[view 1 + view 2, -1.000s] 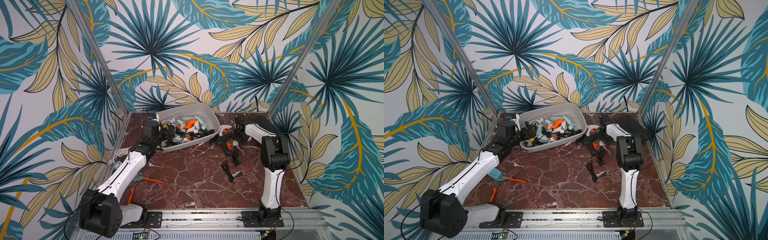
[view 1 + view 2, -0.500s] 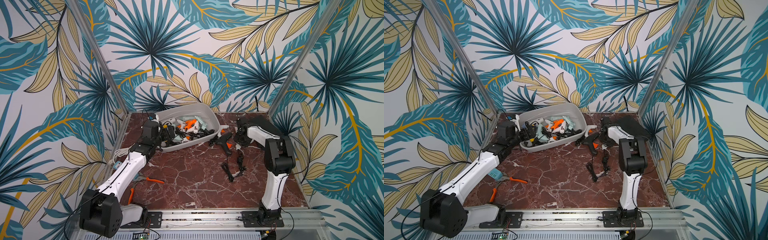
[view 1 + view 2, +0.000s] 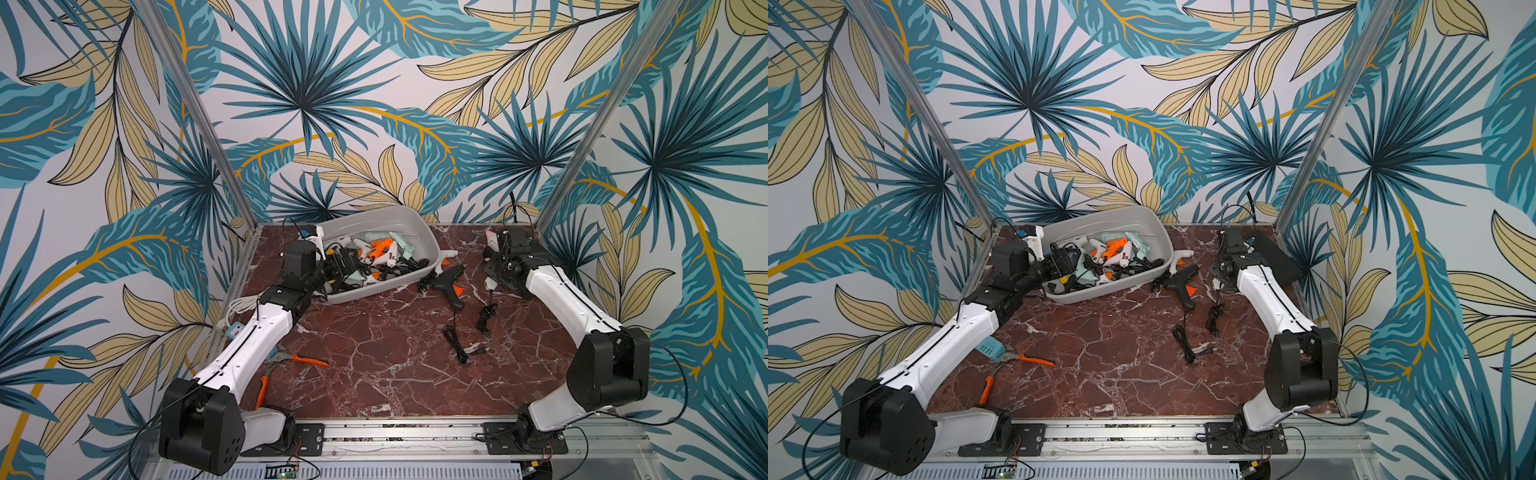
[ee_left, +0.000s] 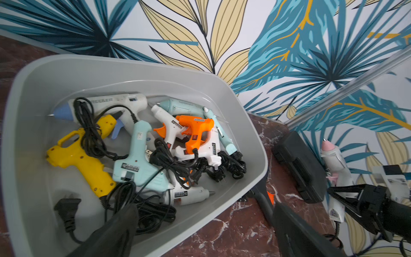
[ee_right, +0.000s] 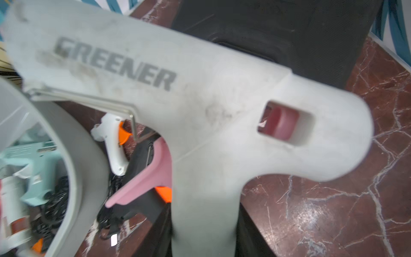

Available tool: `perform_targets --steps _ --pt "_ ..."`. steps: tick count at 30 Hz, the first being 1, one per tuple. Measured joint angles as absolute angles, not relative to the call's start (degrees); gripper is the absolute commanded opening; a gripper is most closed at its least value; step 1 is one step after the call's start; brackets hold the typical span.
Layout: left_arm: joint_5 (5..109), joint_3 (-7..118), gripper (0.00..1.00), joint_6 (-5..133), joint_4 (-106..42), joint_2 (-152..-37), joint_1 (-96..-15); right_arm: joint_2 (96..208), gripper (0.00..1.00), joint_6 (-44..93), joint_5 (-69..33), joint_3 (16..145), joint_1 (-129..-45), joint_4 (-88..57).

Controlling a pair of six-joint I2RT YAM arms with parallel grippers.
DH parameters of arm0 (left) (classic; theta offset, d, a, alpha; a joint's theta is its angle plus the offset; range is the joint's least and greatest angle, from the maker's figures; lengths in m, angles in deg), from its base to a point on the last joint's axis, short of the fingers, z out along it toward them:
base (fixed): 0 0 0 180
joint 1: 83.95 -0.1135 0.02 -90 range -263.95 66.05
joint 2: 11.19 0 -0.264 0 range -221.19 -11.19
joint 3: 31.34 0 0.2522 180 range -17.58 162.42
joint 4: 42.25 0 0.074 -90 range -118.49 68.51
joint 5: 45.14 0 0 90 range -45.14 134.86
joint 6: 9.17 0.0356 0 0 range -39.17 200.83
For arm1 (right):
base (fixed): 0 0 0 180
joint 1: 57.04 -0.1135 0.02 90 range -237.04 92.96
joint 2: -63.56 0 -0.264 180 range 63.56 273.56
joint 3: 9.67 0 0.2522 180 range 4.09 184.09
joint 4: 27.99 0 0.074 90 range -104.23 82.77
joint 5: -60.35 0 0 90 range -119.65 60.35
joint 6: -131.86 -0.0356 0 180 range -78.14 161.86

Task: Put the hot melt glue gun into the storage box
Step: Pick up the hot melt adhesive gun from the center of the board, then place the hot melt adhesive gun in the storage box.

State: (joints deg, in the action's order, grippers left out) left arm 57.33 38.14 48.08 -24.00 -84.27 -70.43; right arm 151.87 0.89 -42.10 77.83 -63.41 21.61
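My right gripper (image 5: 204,233) is shut on the handle of a white hot melt glue gun (image 5: 200,93) with a pink trigger, held above the table at the back right (image 3: 490,245). Its cord hangs to a bundle (image 3: 484,316) on the table. The grey storage box (image 3: 415,232) stands at the back left and holds several glue guns and cords. My left gripper (image 4: 204,233) is open, its fingers above the box. The held glue gun (image 4: 335,160) and right gripper (image 4: 355,200) also show in the left wrist view.
A black glue gun (image 3: 446,282) and a small white one with an orange trigger (image 3: 444,255) lie beside the box. A black hard case (image 3: 1275,257) sits at the back right. Orange-handled pliers (image 3: 307,359) and a loose cord (image 3: 457,345) lie on the marble table.
My right arm has swung its elbow out to the right and carried the white glue gun a little to the right. The left arm has not moved.
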Motion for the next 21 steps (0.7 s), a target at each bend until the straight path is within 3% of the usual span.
perform_targets --steps 10,21 --pt "67.8 40.0 0.96 43.2 -31.2 -90.0 -60.2 143.0 0.00 -4.1 -32.8 77.7 -69.1 18.7" --pt "71.9 46.7 0.88 40.4 -38.6 -98.4 -49.6 142.8 0.00 -9.9 -30.1 77.7 -77.2 11.3"
